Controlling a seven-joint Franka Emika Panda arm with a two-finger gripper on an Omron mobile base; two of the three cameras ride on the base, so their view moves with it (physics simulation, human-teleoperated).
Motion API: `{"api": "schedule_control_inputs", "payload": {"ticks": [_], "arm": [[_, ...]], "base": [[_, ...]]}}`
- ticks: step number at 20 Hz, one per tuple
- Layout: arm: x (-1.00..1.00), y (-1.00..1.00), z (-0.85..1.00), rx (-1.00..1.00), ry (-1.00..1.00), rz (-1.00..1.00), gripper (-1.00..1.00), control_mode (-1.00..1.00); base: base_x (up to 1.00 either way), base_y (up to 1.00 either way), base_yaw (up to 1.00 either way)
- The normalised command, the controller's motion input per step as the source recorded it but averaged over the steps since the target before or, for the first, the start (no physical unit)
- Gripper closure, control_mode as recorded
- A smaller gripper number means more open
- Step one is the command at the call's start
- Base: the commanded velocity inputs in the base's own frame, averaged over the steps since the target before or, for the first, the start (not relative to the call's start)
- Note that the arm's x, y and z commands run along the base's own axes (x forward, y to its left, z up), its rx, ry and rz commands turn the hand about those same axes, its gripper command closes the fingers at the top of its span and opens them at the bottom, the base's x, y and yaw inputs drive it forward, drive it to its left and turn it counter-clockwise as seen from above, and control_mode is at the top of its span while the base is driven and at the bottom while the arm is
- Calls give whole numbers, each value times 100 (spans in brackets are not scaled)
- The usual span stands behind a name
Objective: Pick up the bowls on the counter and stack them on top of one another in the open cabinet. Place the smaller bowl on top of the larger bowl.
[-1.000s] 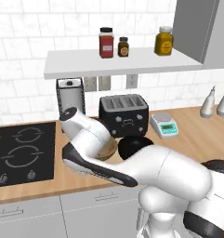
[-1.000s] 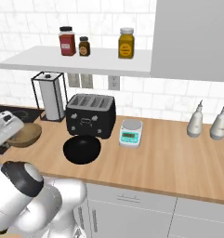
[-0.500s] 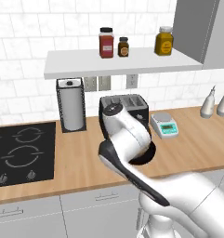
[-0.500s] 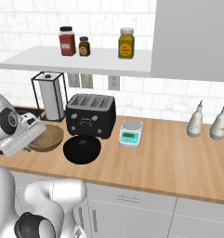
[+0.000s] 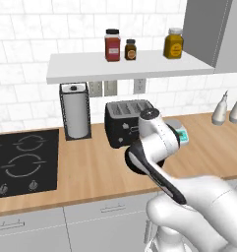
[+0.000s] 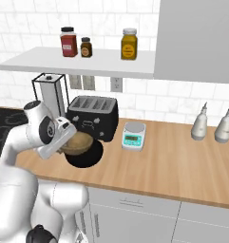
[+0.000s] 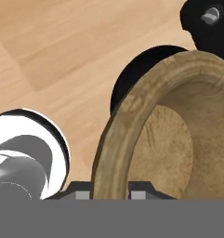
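My gripper is shut on the rim of the tan wooden bowl, and the rim runs up between the two fingertips. From the right base view, the tan bowl hangs tilted just above the glossy black bowl, with the gripper at its left side. The black bowl rests on the light-wood counter in front of the toaster. In the left base view my arm covers most of the black bowl. The open shelf runs above, higher than the bowls.
A black toaster stands right behind the bowls, a paper towel holder to its left and a small scale to its right. Three jars stand on the shelf. The stovetop lies left; two bottles stand right.
The arm has swung right along the counter with the tan bowl in its grip, from beside the stovetop to just over the black bowl in front of the toaster.
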Motion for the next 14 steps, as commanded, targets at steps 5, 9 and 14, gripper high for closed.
{"api": "schedule_control_inputs", "payload": {"ticks": [5,9,14], "arm": [[77,-1,-32,0,1,0,100,-100],[44,-4,-41,0,-1,0,100,-100],[27,-1,-52,0,0,0,100,-100]], "base": [[0,0,0],[0,0,0],[0,0,0]]}}
